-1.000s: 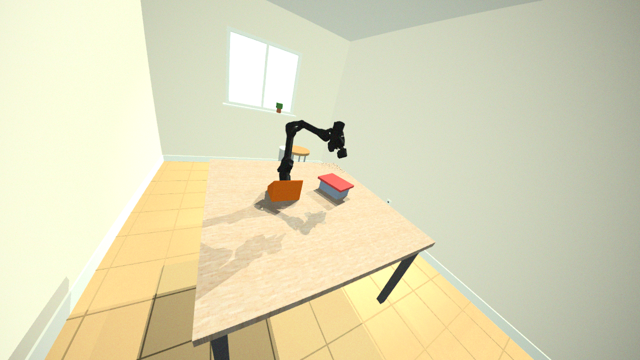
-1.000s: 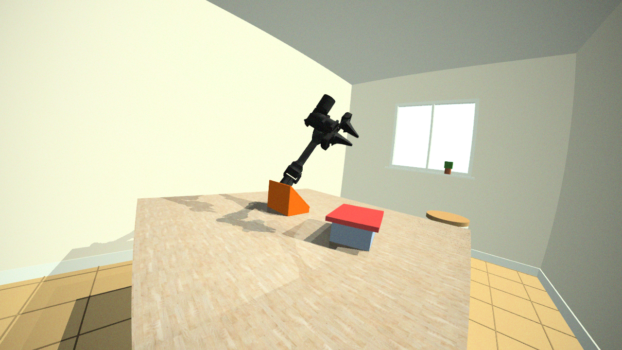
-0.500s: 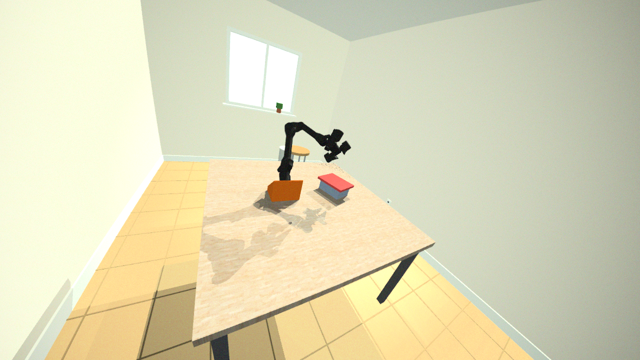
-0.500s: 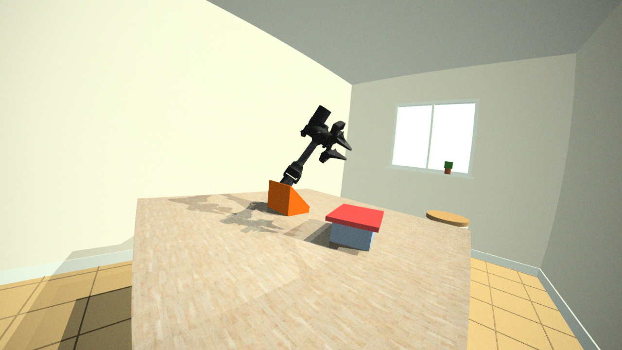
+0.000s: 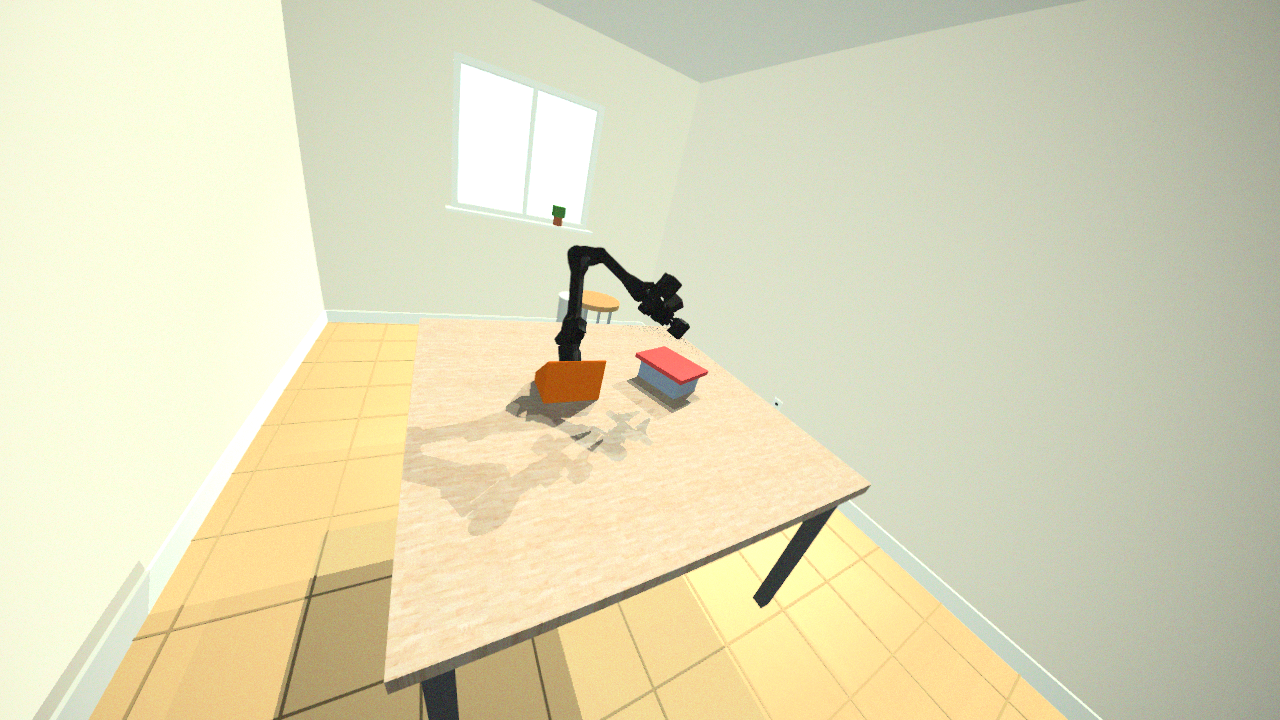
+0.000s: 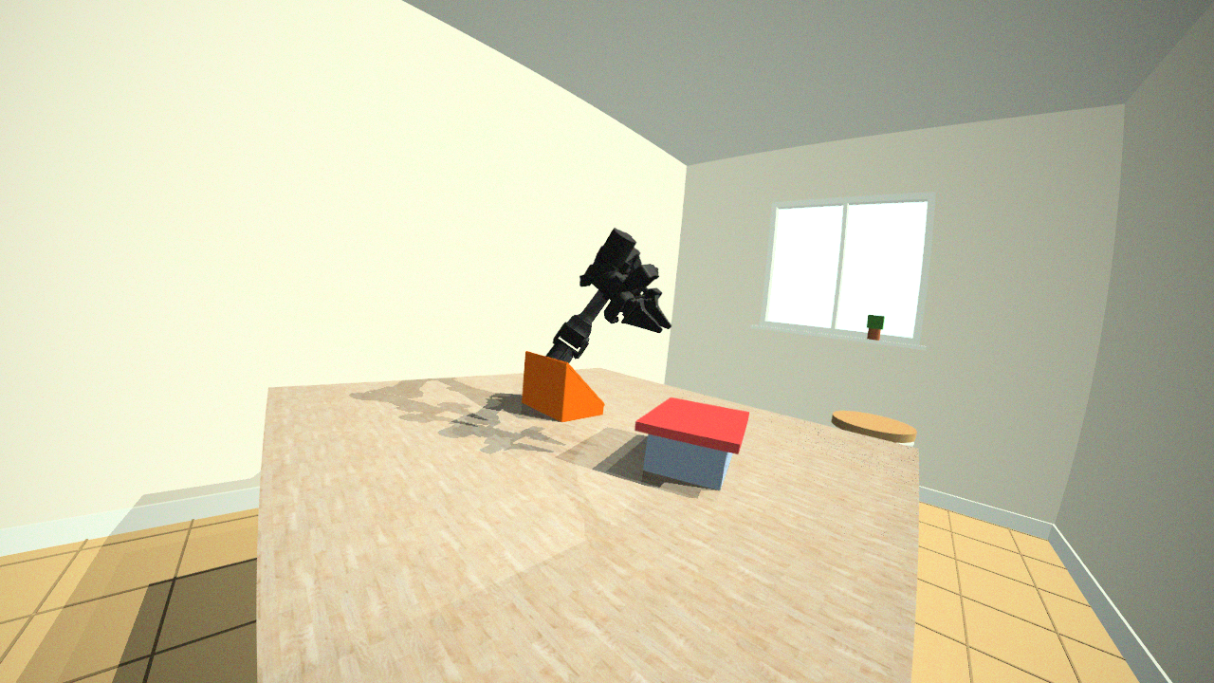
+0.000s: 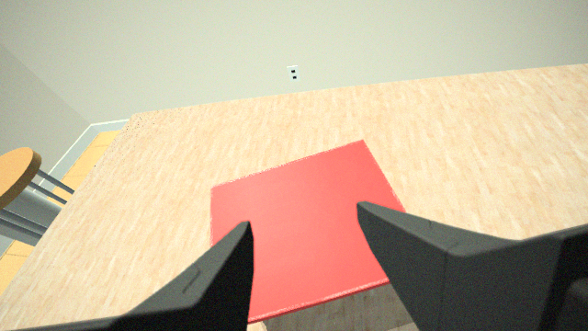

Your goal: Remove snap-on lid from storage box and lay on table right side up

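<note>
The red lid sits flat on top of the blue-grey storage box, which stands on the table. In the wrist view the lid lies beyond and between the fingers, and the box is hidden under it. My gripper is open about halfway with nothing between its fingers. It hangs in the air above the lid, clear of it, and points obliquely down.
An orange wedge-shaped block stands on the table in front of the arm's base, to the left of the box in the top and exterior views. A round stool stands beyond the table's edge.
</note>
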Controlling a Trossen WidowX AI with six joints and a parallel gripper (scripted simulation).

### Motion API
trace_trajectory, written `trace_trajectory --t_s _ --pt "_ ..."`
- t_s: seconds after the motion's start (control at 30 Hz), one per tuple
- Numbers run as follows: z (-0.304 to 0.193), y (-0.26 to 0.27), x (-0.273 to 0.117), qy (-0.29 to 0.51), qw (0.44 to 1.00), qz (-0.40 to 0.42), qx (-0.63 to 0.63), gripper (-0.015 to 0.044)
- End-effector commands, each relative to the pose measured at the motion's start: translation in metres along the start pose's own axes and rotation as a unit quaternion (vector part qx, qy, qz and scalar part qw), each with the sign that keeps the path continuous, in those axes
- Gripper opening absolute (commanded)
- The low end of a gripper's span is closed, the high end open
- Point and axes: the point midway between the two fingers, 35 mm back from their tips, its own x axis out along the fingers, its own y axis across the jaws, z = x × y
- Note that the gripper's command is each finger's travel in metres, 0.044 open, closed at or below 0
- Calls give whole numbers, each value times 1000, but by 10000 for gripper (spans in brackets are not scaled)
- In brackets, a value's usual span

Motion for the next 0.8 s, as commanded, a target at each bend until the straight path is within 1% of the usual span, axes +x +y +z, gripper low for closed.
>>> trace_trajectory --t_s 0.0,0.03,0.1,0.17,0.2,0.23,0.77 --pt "-59 0 5 25 873 -39 486 235" --pt "-63 0 5 26 853 -43 520 235" --pt "-67 0 5 26 834 -46 550 235" --pt "-75 1 5 26 782 -53 621 235" --pt "-78 2 5 26 765 -56 641 235" --pt "-79 2 5 26 759 -57 648 235" --pt "-78 2 5 27 763 -55 644 235"
